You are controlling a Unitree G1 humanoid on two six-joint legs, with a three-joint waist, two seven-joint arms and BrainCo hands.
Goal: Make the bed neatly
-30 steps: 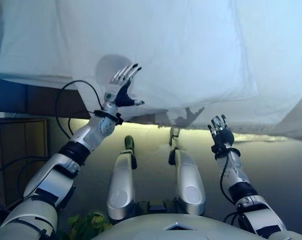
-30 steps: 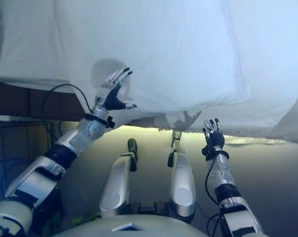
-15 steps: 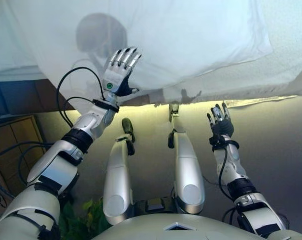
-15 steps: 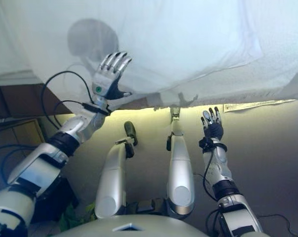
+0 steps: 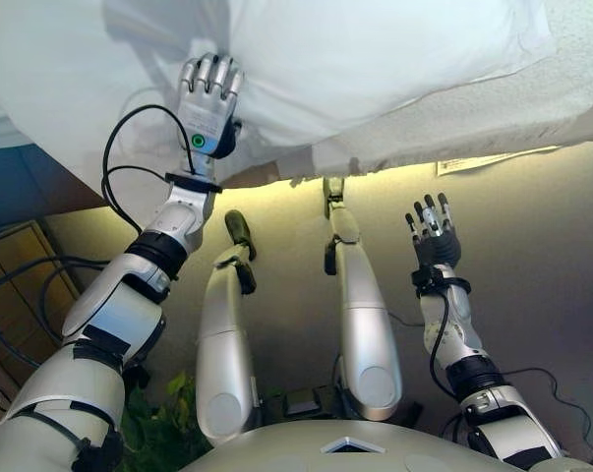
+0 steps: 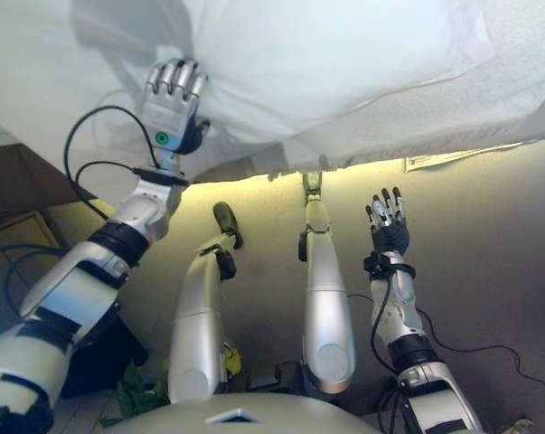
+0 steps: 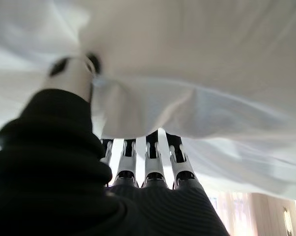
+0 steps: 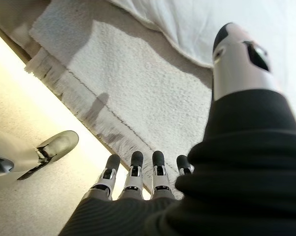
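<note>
A white cover [image 5: 375, 59] lies over the bed and hangs past its near edge. A white textured blanket with a fringed edge [image 5: 493, 108] lies under it to the right and also shows in the right wrist view [image 8: 138, 83]. My left hand [image 5: 207, 103] is down on the cover, in from its near edge. Its fingers are curled into a fold of the cloth [image 7: 138, 113], with the thumb on the other side. My right hand [image 5: 432, 234] is open and empty, held up below the bed's edge and apart from the blanket.
A paper label [image 5: 473, 160] hangs at the bed's edge on the right. Brown wooden furniture [image 5: 21, 285] with loose cables stands at the lower left. A green plant [image 5: 168, 413] is low down on the left.
The camera has shifted. My left hand has moved down onto the cover and its fingers have curled from spread onto the cloth. My right hand stays open.
</note>
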